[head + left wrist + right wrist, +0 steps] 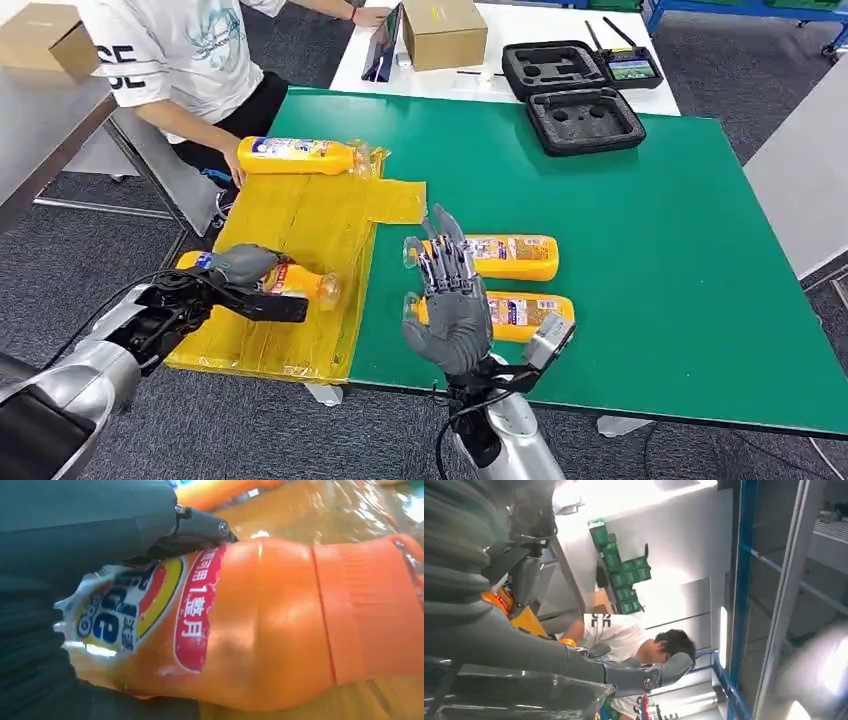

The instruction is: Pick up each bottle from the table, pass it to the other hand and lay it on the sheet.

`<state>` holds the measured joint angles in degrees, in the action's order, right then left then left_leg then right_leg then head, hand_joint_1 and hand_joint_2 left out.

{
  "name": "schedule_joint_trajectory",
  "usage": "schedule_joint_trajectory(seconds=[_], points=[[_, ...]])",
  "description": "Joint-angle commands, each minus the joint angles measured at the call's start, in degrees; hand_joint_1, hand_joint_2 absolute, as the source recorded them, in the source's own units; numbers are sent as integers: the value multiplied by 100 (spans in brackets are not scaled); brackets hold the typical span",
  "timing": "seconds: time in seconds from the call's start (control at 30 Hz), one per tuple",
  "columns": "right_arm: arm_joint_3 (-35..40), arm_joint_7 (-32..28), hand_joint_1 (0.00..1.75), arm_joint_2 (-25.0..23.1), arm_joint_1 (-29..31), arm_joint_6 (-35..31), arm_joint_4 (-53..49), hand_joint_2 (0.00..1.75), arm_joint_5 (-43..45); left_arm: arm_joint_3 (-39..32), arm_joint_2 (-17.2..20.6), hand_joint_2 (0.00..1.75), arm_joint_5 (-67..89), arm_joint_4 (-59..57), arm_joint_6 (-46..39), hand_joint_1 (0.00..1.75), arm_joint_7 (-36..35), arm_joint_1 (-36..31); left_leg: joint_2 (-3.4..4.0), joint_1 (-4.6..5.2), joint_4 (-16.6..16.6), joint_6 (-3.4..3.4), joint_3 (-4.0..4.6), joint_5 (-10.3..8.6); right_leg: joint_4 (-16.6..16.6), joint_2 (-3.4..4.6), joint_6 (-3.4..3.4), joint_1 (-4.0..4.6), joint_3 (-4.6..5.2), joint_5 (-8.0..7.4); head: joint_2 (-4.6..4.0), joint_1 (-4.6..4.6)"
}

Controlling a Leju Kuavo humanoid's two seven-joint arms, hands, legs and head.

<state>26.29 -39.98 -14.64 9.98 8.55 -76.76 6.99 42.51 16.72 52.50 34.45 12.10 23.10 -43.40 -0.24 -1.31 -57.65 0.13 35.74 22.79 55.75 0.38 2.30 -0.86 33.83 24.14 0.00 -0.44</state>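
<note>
Held bottle (290, 279) lies low over yellow sheet (300, 225), near its front part, left hand (240, 268) wrapped round labelled body. Right hand (447, 300) empty, fingers spread, raised above two bottles (510, 257) on green table (650, 230).

Risks, judged:
- smooth round body may roll toward sheet edge on release
- person's hand (236, 165) at far bottle (300, 155), close to workspace

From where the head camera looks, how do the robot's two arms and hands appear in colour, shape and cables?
Both arms are silver metal tubes. The right hand has a grey ribbed cover at its back and darker, slim fingers with light bands. A small silver box sits at its wrist, and black cables run down the forearm. The left hand has a grey cover and black parts; black cables loop over its wrist.
</note>
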Motion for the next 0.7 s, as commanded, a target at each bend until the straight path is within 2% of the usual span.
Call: schedule_joint_trajectory(seconds=[0.03,0.23,0.53,0.6,0.63,0.67,0.7], points=[[325,-2,0,226,430,-179,708,175,-9,19,-55,0,-675,-313,732,0,554,215,16,3,10,6,-24,5,-10,12,-6,0,-17,0,0,-2],[416,-2,0,247,477,-273,825,175,-34,-170,-102,0,-1081,-380,965,0,651,183,19,5,14,9,-39,7,-14,13,-7,-2,-34,2,0,0],[496,-2,0,274,550,-366,1037,175,-10,-579,-124,0,-1740,-228,837,0,821,363,17,7,16,8,-41,6,-13,13,-7,-3,-34,2,0,0],[538,-2,0,286,573,-385,1071,175,-27,-631,-171,0,-1801,-183,684,0,871,330,11,5,14,8,-38,5,-11,7,-7,-2,-33,3,0,0],[544,-2,0,290,555,-395,1068,175,-22,-753,-219,0,-1884,-150,456,0,963,357,6,4,10,6,-28,3,-8,3,-5,-1,-25,2,0,0],[549,-2,0,306,500,-393,1001,175,-27,-882,-312,0,-1869,-54,-214,0,1218,402,9,5,13,9,-36,5,-12,4,-7,-1,-32,3,0,0],[552,-2,0,316,473,-392,973,175,-35,-885,-357,0,-1866,-61,-230,0,1219,385,5,3,11,7,-29,4,-10,2,-5,0,-26,2,0,0]])
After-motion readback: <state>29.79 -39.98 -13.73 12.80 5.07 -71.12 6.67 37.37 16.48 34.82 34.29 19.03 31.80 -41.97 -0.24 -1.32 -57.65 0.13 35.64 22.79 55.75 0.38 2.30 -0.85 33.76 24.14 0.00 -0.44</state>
